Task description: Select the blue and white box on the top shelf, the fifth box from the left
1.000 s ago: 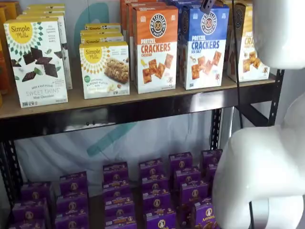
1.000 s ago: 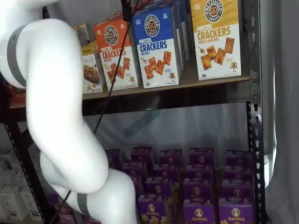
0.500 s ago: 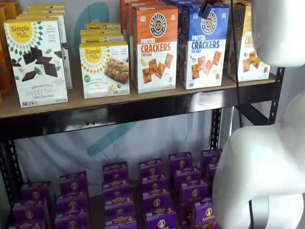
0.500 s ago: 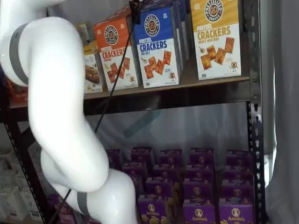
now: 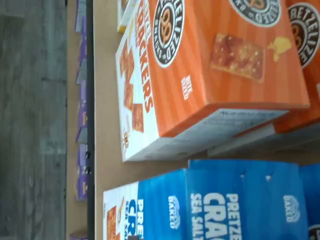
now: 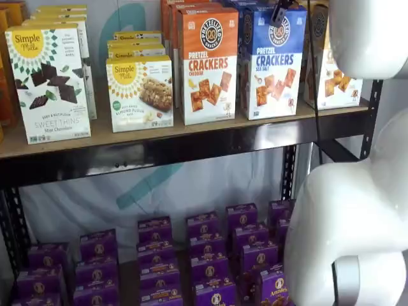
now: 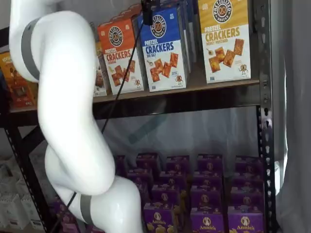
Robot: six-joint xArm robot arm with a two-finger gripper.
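Note:
The blue and white box (image 6: 273, 64) stands upright at the front of the top shelf (image 6: 159, 137), between an orange-topped box and a yellow-topped box. It shows in both shelf views (image 7: 163, 48), and in the wrist view (image 5: 225, 205) I see its blue top from above. My gripper (image 6: 279, 11) hangs from the view's upper edge, just in front of the box's top. Only a black finger piece (image 7: 147, 7) with a cable shows, and I cannot tell if it is open.
An orange-topped Cheddar box (image 6: 207, 64) stands left of the blue box and a yellow-topped box (image 7: 226, 39) right of it. Simple Mills boxes (image 6: 50, 80) stand further left. Small purple boxes (image 6: 204, 255) fill the lower level. My white arm (image 7: 63, 107) fills the foreground.
The black finger piece has moved right, from left of the blue box's top corner to in front of its top. The arm has swung closer to the shelves.

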